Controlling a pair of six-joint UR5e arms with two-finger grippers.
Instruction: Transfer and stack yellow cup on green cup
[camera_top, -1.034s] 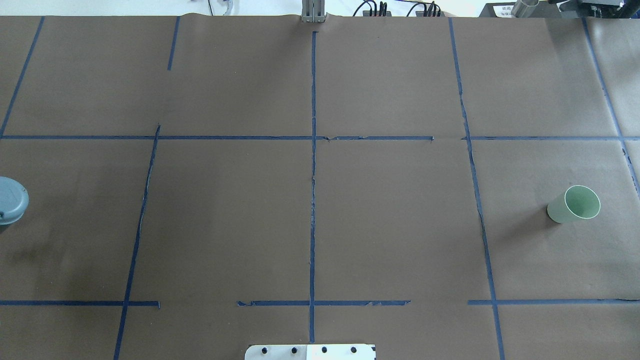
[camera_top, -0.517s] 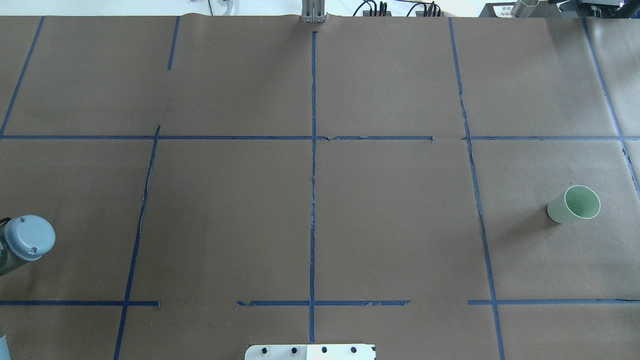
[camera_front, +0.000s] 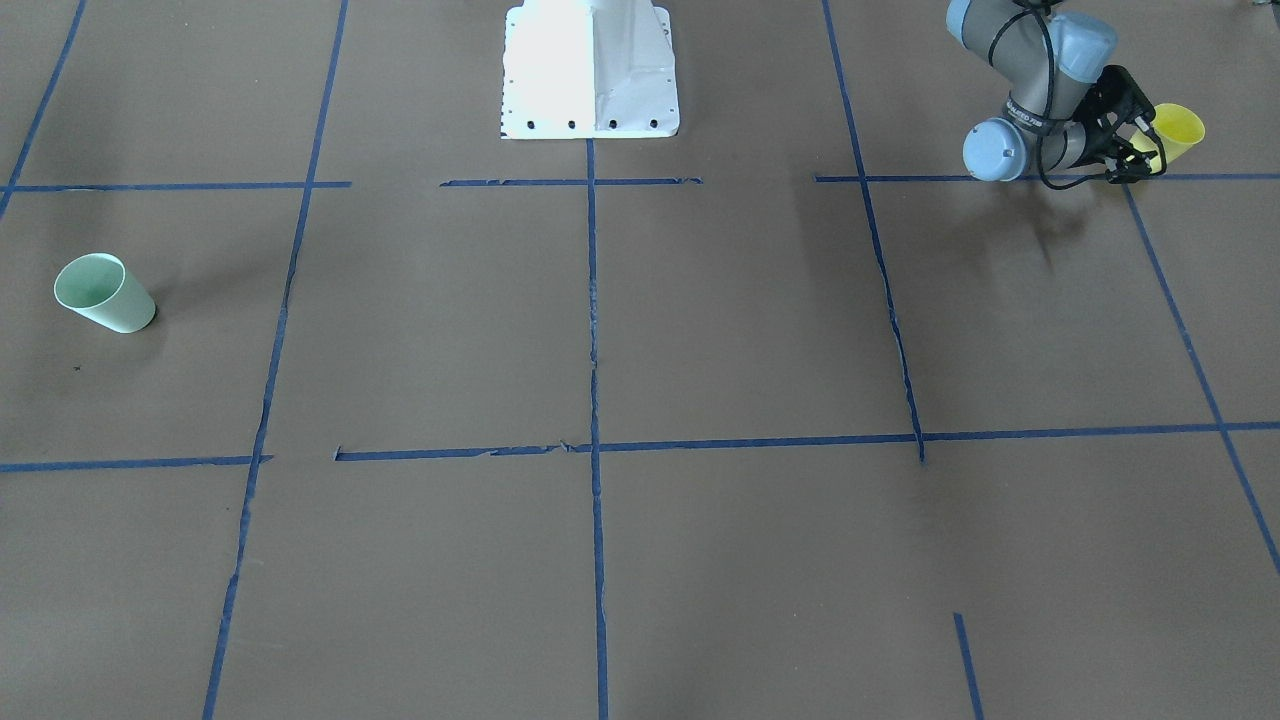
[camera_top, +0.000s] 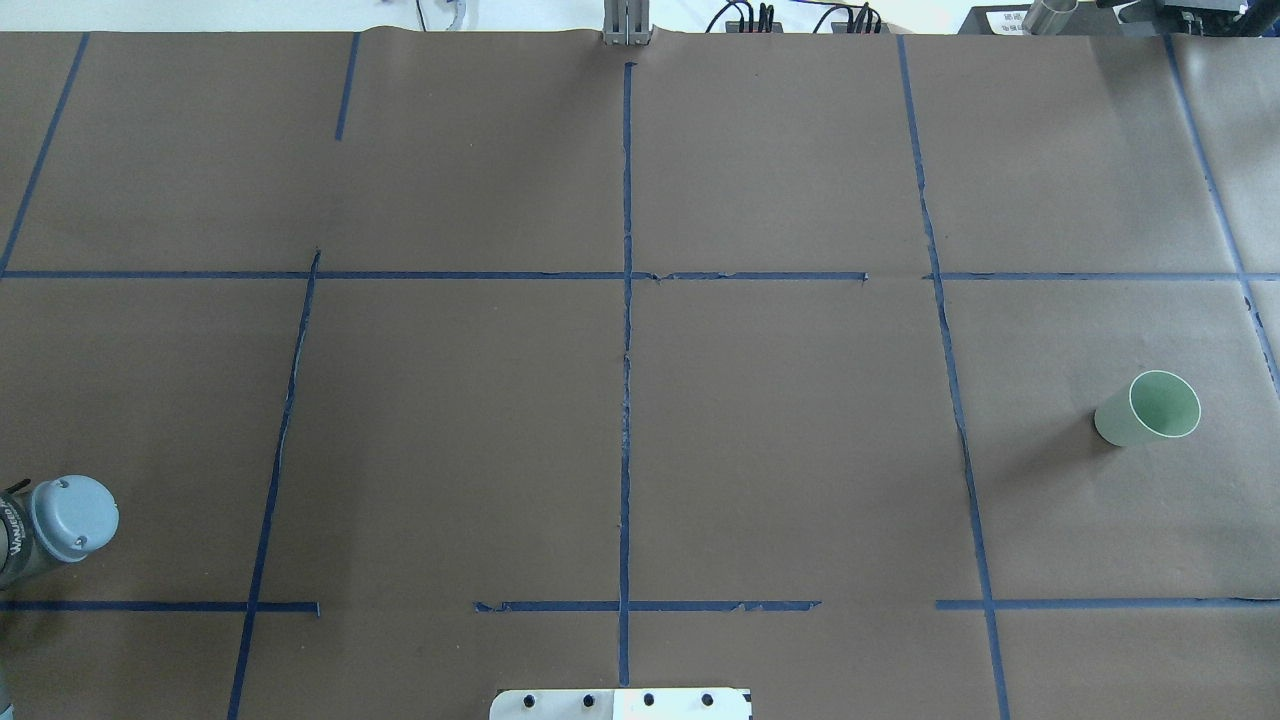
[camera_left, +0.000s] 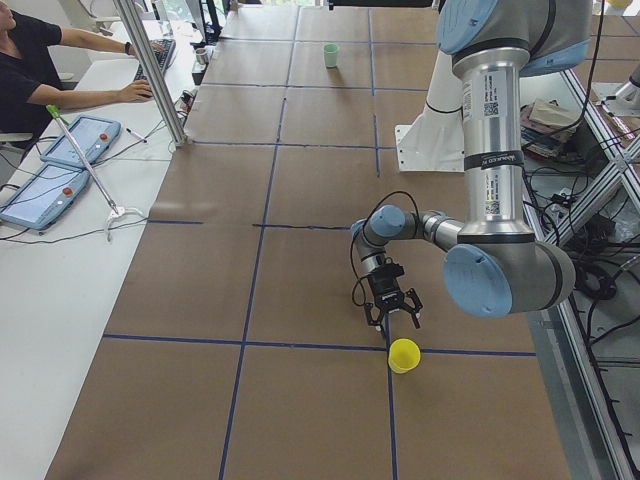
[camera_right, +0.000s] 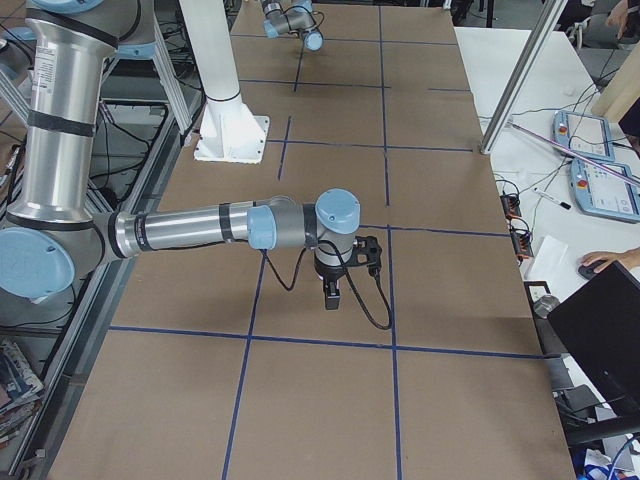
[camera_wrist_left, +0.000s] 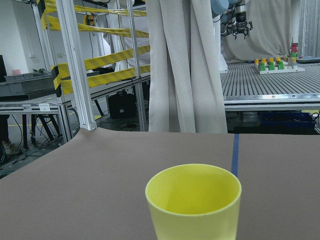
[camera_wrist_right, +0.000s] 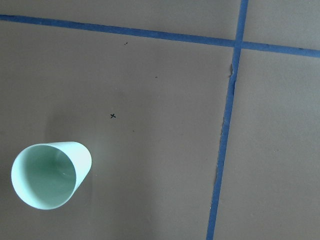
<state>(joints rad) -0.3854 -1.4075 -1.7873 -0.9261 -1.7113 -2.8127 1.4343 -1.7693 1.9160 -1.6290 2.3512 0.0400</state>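
The yellow cup (camera_front: 1180, 130) stands upright near the table's left end; it also shows in the exterior left view (camera_left: 403, 354) and fills the lower part of the left wrist view (camera_wrist_left: 194, 202). My left gripper (camera_front: 1140, 150) is low beside it, jaws open and empty, fingertips just short of the cup (camera_left: 395, 318). The green cup (camera_top: 1150, 408) stands upright far to the right, and shows in the front-facing view (camera_front: 102, 292) and from above in the right wrist view (camera_wrist_right: 47, 175). My right gripper (camera_right: 335, 292) hangs above the table; I cannot tell whether it is open or shut.
Brown paper with blue tape lines (camera_top: 626, 350) covers the table. The white robot base plate (camera_front: 590, 70) sits at the near middle edge. An operator (camera_left: 30, 70) sits at a side desk with teach pendants (camera_left: 60, 160). A metal post (camera_left: 150, 70) stands at the table's edge.
In the overhead view the left arm's grey wrist joint has moved along the left edge toward the robot's side. The green cup has not moved.
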